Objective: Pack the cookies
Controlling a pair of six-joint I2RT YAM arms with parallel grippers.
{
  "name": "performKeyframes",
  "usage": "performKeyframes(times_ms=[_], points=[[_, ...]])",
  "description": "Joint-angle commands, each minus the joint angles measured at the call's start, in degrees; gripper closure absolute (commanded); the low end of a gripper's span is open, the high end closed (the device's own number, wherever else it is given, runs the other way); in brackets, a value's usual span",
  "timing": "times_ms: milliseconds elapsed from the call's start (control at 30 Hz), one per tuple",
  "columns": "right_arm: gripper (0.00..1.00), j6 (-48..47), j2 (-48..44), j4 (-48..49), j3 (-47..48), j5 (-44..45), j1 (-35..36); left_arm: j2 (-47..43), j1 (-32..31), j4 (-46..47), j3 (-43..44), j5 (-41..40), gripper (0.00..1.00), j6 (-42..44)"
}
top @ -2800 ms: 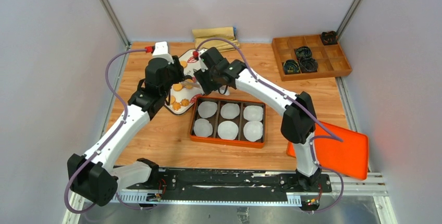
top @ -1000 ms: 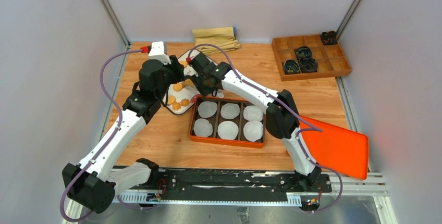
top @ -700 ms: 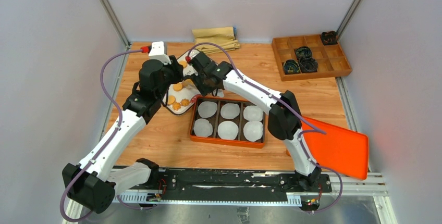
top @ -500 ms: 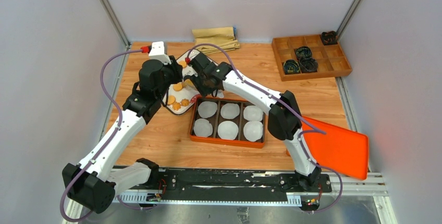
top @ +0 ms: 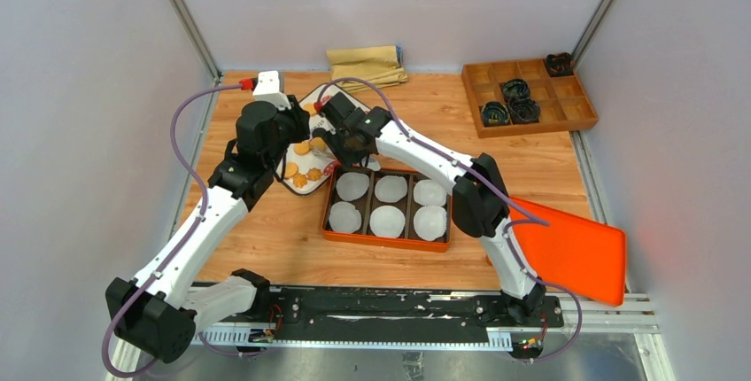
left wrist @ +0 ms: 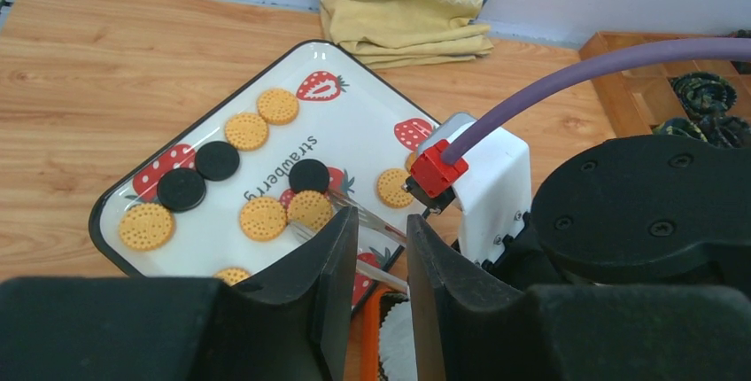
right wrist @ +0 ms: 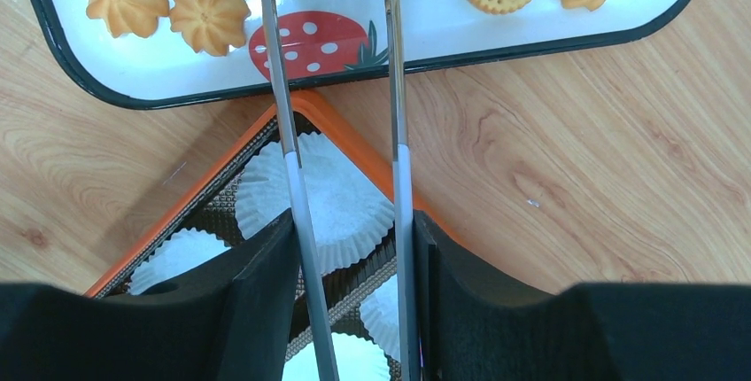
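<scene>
Golden and black cookies (left wrist: 263,218) lie on a white strawberry-print plate (left wrist: 354,124), which also shows in the top view (top: 321,97). Flower-edged cookies (right wrist: 209,11) sit near its rim. My right gripper (right wrist: 352,230) is shut on metal tongs (right wrist: 394,89). The tong tips (left wrist: 329,197) reach over the plate beside a golden cookie (left wrist: 310,208) and hold nothing that I can see. My left gripper (left wrist: 381,230) is open and empty, hovering over the plate's left edge. An orange tray (top: 386,239) with white paper cups (right wrist: 332,195) lies just in front of the plate.
A folded yellow cloth (top: 367,62) lies at the back edge. A wooden compartment box (top: 567,113) with black items stands at the back right. An orange lid (top: 571,252) lies at the front right. The two wrists are close together over the plate.
My right arm has lowered the tongs over the plate. My left wrist has hardly moved. Little has moved in the last half second.
</scene>
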Motion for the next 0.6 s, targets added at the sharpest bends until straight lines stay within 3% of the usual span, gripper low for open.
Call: performKeyframes(times_ms=[0,133,200,233,333,567], points=[[0.52,0.69,2.35,-2.50,4.03,0.57,0.81,-0.75,-0.17,-0.35,0.84,0.02,0.67,0.57],[0.54,0.95,4.60,-4.66,7.19,2.83,0.82,-1.14,-0.17,0.21,0.22,0.05,0.66,0.62],[0.69,1.16,5.02,-4.71,7.45,2.98,0.81,-1.10,-0.17,0.36,0.06,0.05,0.66,0.69],[0.83,1.32,5.17,-4.63,7.47,3.10,0.85,-1.13,-0.17,0.36,0.13,0.05,0.66,0.75],[0.98,1.88,5.12,-4.75,7.39,3.53,0.82,-1.15,-0.17,0.36,0.13,-0.04,0.66,0.79],[1.00,0.04,-0.39,-3.60,4.34,7.37,1.44,-0.78,-0.17,0.52,0.31,1.52,0.66,0.06]])
